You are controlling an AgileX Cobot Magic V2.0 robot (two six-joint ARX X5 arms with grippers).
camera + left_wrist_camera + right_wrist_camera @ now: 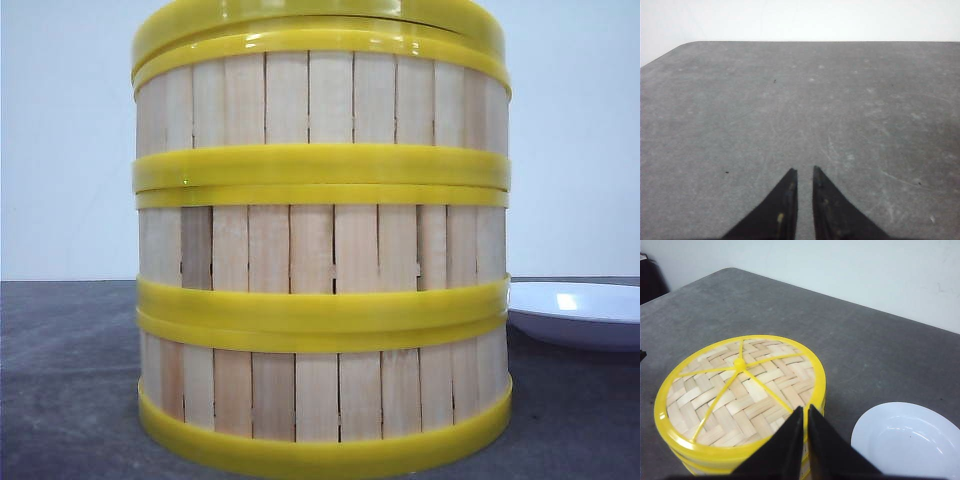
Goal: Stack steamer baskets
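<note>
- Backing off looked like the only step left, honestly: all three steamer baskets [322, 250] stood stacked in one column on the surface [70, 380], lid [740, 390] on top, white plate [905, 440] just beside. I'd have lifted the arms straight away, no sideways nudges.
- Right claw [805, 412] was pinched nearly closed, gripping nothing, hovering over the lid's near edge.
- Left claw [805, 172] was also almost closed and empty, above bare surface.

Grey table [70, 380]: steamer baskets [322, 300] stacked, white plate [580, 312] beside.
</note>
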